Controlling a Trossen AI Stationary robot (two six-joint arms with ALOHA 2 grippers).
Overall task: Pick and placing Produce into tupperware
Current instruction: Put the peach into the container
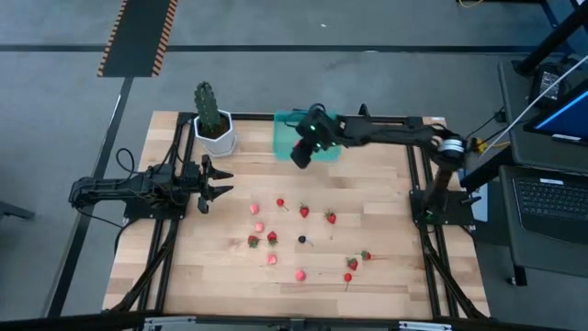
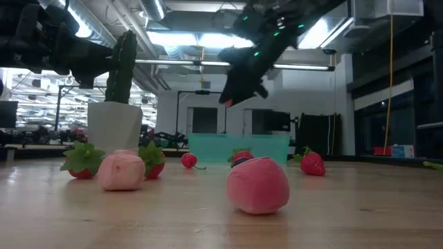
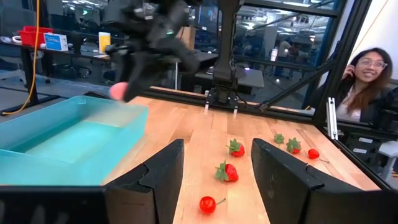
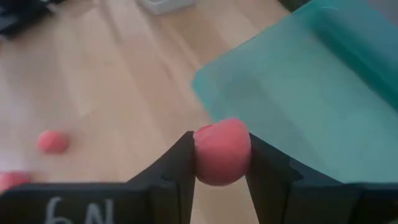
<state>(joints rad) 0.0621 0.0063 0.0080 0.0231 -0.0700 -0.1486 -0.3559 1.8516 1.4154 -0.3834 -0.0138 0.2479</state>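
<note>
Wooden table point(image 1: 386, 285) carries teal container point(image 1: 285, 136) near far edge, beside white plant pot point(image 1: 217, 138). Right gripper point(image 4: 219, 163) hangs over container's near rim, pinching pink berry point(image 4: 222, 151). Left gripper point(image 1: 220, 180) waits at table's left, fingers spread. Remaining berries point(image 1: 304, 211) scattered mid-table.

My right arm reaches from the right side across the far table, wrist bent down; its gripper point(image 4: 221, 155) is clamped on a pink berry point(image 4: 222, 151). My left arm is raised at the left edge, gripper point(image 1: 217, 183) spread, empty.
</note>
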